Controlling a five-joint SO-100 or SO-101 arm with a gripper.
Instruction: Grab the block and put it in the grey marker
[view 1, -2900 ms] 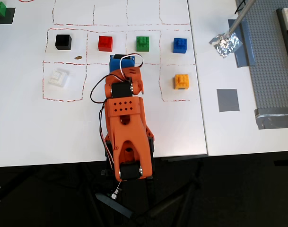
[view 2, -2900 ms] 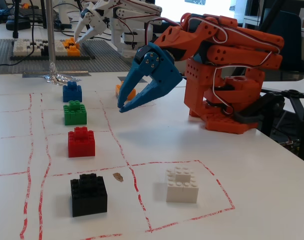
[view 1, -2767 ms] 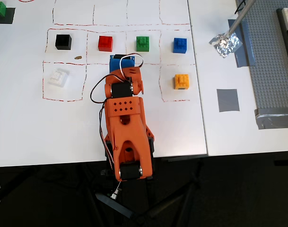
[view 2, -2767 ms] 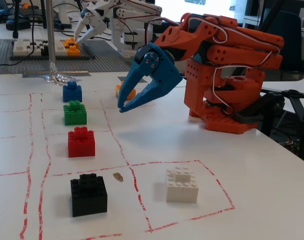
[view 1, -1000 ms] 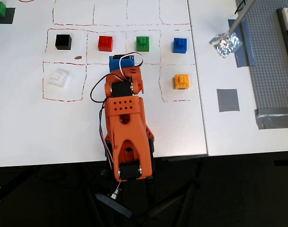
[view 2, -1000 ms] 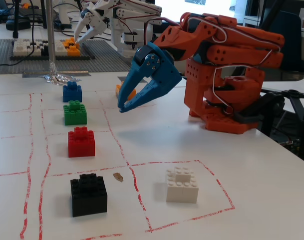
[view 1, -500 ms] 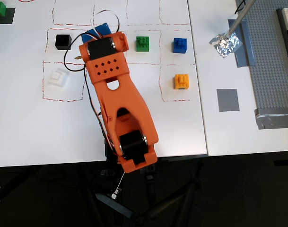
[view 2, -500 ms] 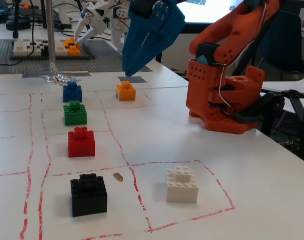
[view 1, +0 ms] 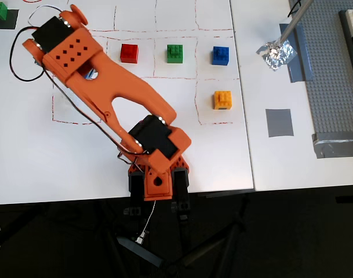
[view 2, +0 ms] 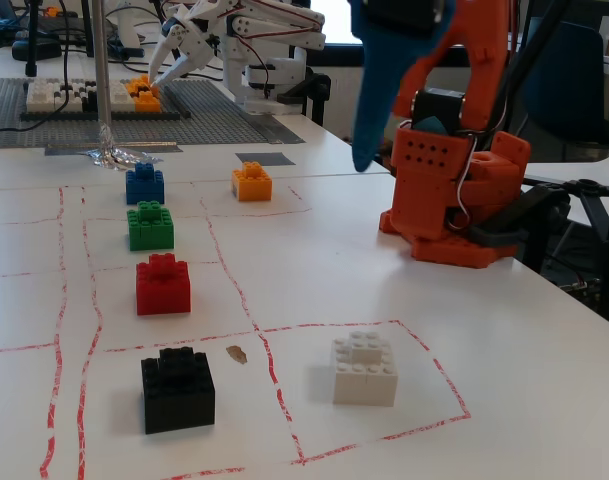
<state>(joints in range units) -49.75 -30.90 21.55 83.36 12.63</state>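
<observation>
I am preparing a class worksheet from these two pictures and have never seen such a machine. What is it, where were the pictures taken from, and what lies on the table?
The orange machine is a small robot arm bolted to a white table. One picture looks straight down; the other stands low at table height. Toy bricks sit in red-lined squares: a red brick, green brick, blue brick, orange-yellow brick, black brick and the white block. A grey marker of tape lies beside crumpled foil. The arm's gripper is partly in sight; nothing visibly held.
</observation>
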